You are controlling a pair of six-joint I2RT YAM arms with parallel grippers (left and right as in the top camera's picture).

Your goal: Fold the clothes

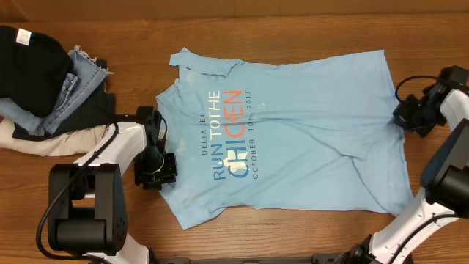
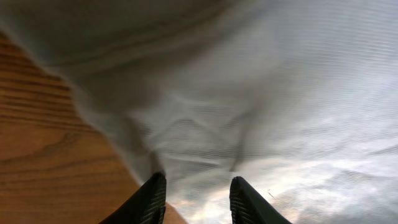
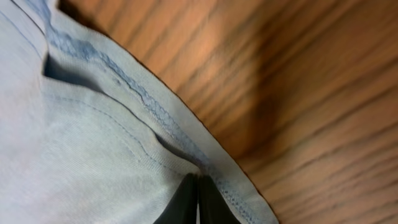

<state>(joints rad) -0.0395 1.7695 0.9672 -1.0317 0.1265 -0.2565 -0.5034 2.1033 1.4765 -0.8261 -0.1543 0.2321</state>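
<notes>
The light sky-blue T-shirt (image 1: pixel 293 147) lies spread flat on the wooden table (image 1: pixel 293 242), with its red, white and dark-blue lettering facing up. My left gripper (image 1: pixel 163 174) is at the shirt's left edge. In the left wrist view its fingers (image 2: pixel 196 180) are open and straddle the cloth (image 2: pixel 261 93) just inside that edge. My right gripper (image 1: pixel 401 116) is at the shirt's right edge. In the right wrist view its fingers (image 3: pixel 198 180) are shut, pinching the stitched hem (image 3: pixel 81 143).
A pile of other clothes sits at the far left: a black garment (image 1: pixel 29 59), blue jeans (image 1: pixel 69 84) and a beige piece (image 1: pixel 44 143). Bare wood (image 3: pixel 298 93) lies right of the hem.
</notes>
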